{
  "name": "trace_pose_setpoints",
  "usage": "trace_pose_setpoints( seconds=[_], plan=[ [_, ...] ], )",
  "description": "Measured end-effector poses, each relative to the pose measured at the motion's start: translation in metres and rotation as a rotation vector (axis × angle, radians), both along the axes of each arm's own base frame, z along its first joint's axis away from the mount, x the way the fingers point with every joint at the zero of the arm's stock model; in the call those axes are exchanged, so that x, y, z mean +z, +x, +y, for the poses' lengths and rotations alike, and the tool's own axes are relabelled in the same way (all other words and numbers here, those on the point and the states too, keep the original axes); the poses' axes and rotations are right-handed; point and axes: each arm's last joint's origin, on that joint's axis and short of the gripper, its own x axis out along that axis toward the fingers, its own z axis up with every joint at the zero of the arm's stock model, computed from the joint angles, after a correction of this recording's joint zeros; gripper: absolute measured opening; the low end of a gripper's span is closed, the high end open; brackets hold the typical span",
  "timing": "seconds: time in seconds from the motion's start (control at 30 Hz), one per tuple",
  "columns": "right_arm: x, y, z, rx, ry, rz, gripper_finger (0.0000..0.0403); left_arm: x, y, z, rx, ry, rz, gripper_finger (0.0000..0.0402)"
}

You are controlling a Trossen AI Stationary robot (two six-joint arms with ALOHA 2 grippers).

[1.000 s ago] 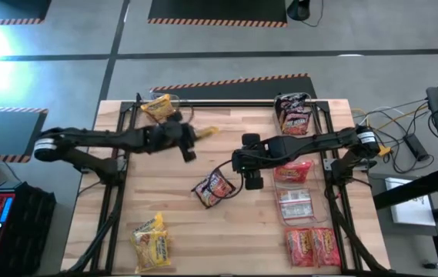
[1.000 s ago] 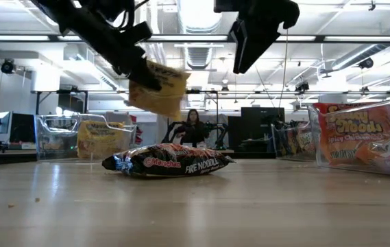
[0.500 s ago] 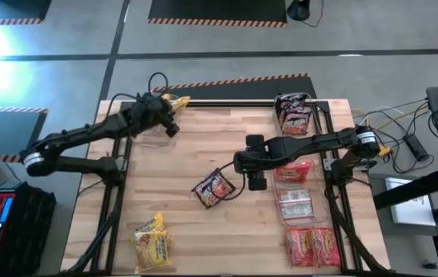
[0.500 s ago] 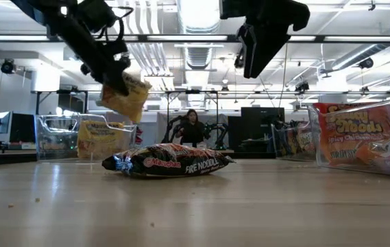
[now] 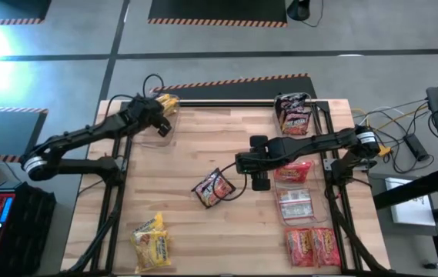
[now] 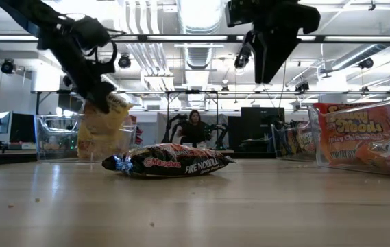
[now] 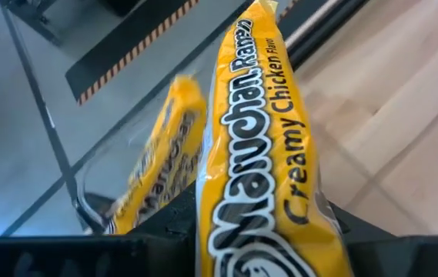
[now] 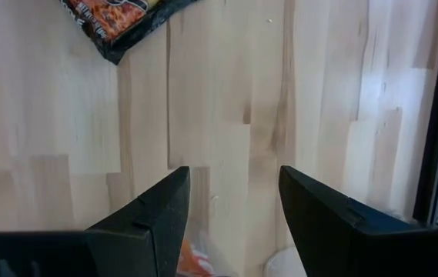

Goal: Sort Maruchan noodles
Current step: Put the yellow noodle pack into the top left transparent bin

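My left gripper hangs at the table's far left corner, shut on a yellow Maruchan noodle packet over a clear bin. A second yellow packet stands in that bin. A dark packet lies flat on the wood mid-table, and also appears in the low view. My right gripper hovers open just right of it, fingers pointing down at bare wood, touching nothing. My left gripper pinches the yellow packet's near end between its two fingers. The fingers slant down toward the far left corner and the packet runs out ahead of them, lengthwise. It hangs below the fingers, clear of the table.
Clear bins along the right edge hold red-orange packets. A bin of dark packets stands at the far right. Yellow packets lie near the front left. A person sits far behind the table.
My left gripper has swung from mid-table toward the far left corner, carrying the yellow packet and tipping further downward. The packet now hangs lower, over the bin of yellow packets. The dark packet has stayed where it was.
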Motion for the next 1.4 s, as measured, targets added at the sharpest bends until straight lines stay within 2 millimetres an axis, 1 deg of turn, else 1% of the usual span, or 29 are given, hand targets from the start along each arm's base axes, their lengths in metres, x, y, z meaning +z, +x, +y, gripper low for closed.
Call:
trace_pose_setpoints(
  seconds=[0.13, 0.2, 0.33, 0.5, 0.7, 0.83, 0.97, 1.07, 1.17, 1.23, 1.4],
  plan=[
    [-0.003, -0.001, 0.000, -0.013, 0.002, 0.006, 0.0189, -0.019, -0.006, 0.001, 0.027, -0.041, 0.033, 0.0110],
    [-0.004, -0.001, 0.000, -0.010, 0.001, 0.012, 0.0189, -0.027, -0.006, 0.001, 0.026, -0.043, 0.019, 0.0111],
    [-0.007, -0.002, 0.000, -0.010, 0.000, 0.018, 0.0189, -0.035, -0.003, 0.002, 0.007, -0.040, -0.034, 0.0111],
    [-0.012, -0.002, 0.000, -0.022, -0.004, 0.021, 0.0189, -0.041, -0.001, 0.006, 0.012, -0.064, -0.013, 0.0111],
    [-0.018, -0.003, -0.001, -0.023, -0.007, 0.032, 0.0189, -0.057, 0.004, 0.011, 0.035, -0.116, 0.022, 0.0113],
    [-0.019, -0.003, 0.000, -0.019, -0.007, 0.028, 0.0187, -0.064, 0.010, 0.017, 0.038, -0.109, 0.010, 0.0124],
    [-0.018, -0.001, 0.000, -0.015, -0.006, 0.012, 0.0187, -0.066, 0.012, 0.020, 0.039, -0.102, 0.004, 0.0145],
    [-0.018, 0.000, 0.000, -0.007, -0.007, 0.000, 0.0186, -0.062, 0.012, 0.023, 0.054, -0.085, 0.046, 0.0159],
    [-0.018, 0.001, 0.000, 0.000, -0.008, -0.004, 0.0187, -0.054, 0.009, 0.025, 0.139, -0.031, 0.140, 0.0170],
    [-0.018, 0.001, 0.000, 0.003, -0.009, -0.004, 0.0187, -0.047, 0.008, 0.027, 0.166, -0.024, 0.187, 0.0175],
    [-0.018, 0.001, 0.000, 0.015, -0.012, -0.001, 0.0187, -0.034, 0.011, 0.029, 0.168, -0.052, 0.206, 0.0178]
  ],
)
